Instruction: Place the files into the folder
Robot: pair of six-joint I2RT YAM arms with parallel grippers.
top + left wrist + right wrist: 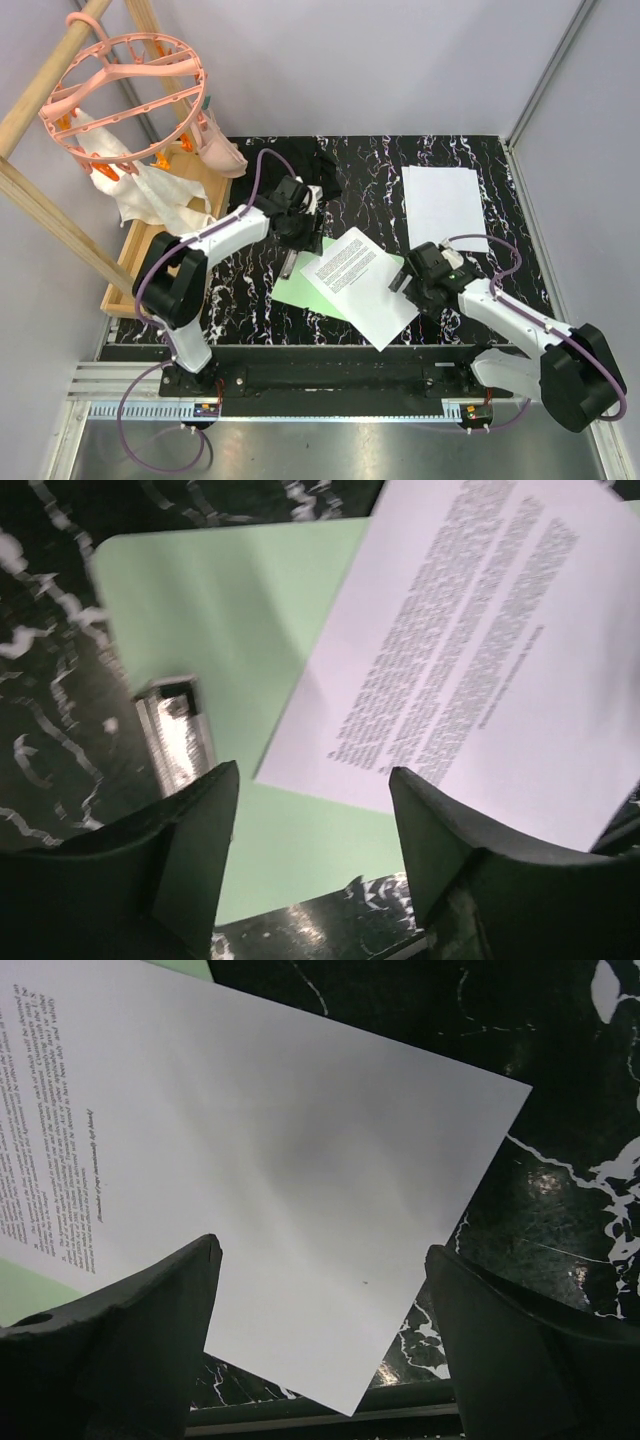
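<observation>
The light-green folder (302, 287) lies flat on the black marbled table; its metal clip (177, 730) is at its left short edge. A printed sheet (358, 283) lies askew across the folder, its right part overhanging onto the table. It also shows in the left wrist view (490, 650) and the right wrist view (250, 1170). A blank white sheet (444, 206) lies at the far right. My left gripper (297, 232) is open and empty above the folder (230, 620) near the clip. My right gripper (408, 281) is open and empty over the printed sheet's right edge.
A wooden rack with a pink hanger hoop (125, 90) and white cloth (150, 195) stands at the back left on a wooden tray (135, 250). A black fabric piece (325, 180) lies behind the left gripper. The table's front edge rail (330, 352) runs below the folder.
</observation>
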